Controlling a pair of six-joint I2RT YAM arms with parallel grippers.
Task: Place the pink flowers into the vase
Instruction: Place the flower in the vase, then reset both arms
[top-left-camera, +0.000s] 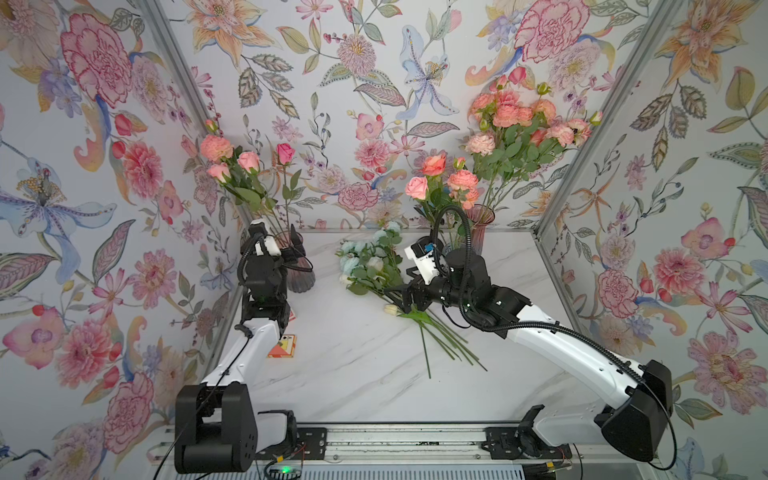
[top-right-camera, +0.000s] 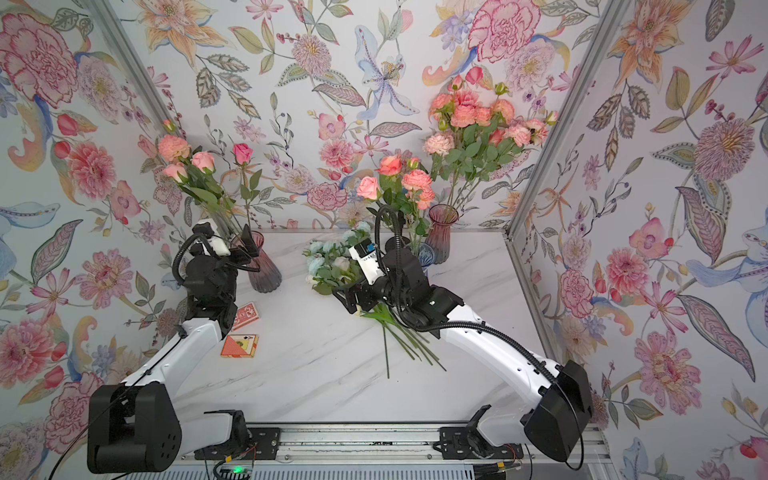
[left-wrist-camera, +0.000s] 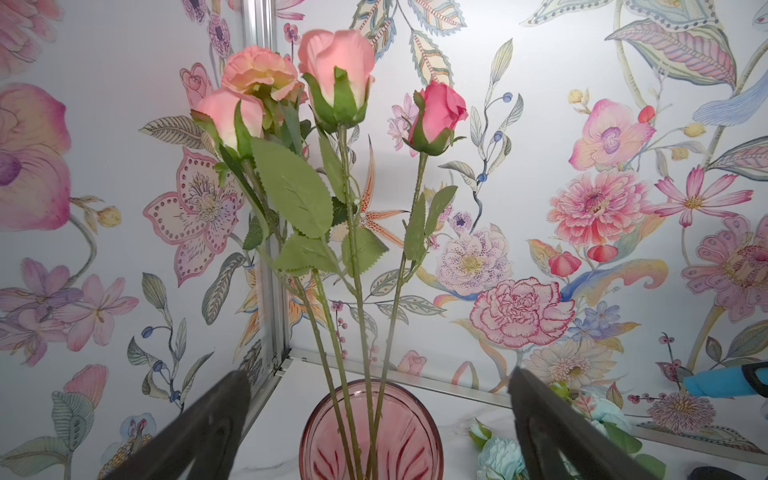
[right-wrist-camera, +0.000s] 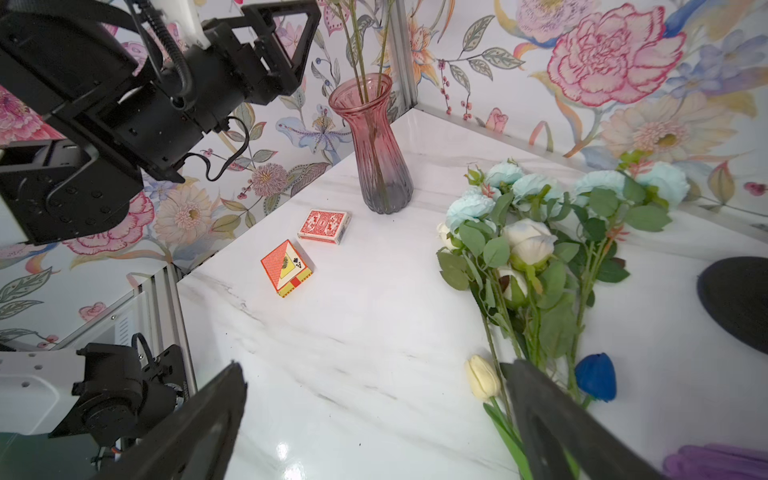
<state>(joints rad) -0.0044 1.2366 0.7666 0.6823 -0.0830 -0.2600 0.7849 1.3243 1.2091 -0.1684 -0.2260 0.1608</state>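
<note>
Pink flowers (left-wrist-camera: 337, 79) were seen standing in the vase (left-wrist-camera: 372, 432), their stems rising between the left gripper's (left-wrist-camera: 378, 372) widely spread fingers (left-wrist-camera: 216, 415), apparently untouched. The right gripper (right-wrist-camera: 372, 365) was likewise spread wide beside the pale-blue bouquet (right-wrist-camera: 528, 241).

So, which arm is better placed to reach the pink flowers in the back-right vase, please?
Probably the right: the right gripper hovers open over the pale-blue bunch, near the back-right vase and its pink flowers; the left gripper stands open at the left vase.
</note>
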